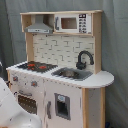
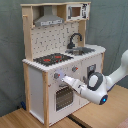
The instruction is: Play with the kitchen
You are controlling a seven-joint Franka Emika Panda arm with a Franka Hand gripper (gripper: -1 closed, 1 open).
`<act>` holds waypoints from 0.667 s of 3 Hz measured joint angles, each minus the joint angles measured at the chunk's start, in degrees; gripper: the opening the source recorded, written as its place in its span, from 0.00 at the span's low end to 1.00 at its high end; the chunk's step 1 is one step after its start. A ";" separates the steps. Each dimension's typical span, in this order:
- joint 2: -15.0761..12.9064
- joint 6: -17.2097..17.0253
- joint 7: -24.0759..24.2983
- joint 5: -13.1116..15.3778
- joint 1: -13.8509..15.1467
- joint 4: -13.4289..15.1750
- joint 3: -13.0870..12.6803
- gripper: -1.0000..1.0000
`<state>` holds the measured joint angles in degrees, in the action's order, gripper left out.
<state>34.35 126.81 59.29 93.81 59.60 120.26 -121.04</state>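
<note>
1. Across most of the first exterior view stands the kitchen (image 1: 60,70), white with light wood. Its black stovetop (image 1: 37,66) with red rings is toward the first exterior view's left, and the sink (image 1: 72,74) with the black faucet (image 1: 84,59) is toward the right. Above are the grey hood (image 1: 40,25) and a microwave (image 1: 72,23). The white arm (image 1: 12,112) fills the lower left corner; the gripper is not seen.

2. At the front panel in the second exterior view, the gripper (image 2: 65,79) reaches the kitchen (image 2: 60,60) near a knob (image 2: 56,76), above the oven door (image 2: 63,96). Whether the jaws are apart or together I cannot tell. The kitchen stands on a wooden table (image 2: 30,120).
</note>
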 joint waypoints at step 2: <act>-5.49 -8.59 0.08 0.58 -3.63 6.46 0.46 1.00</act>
<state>28.86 118.22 59.37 94.39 55.97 126.72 -120.58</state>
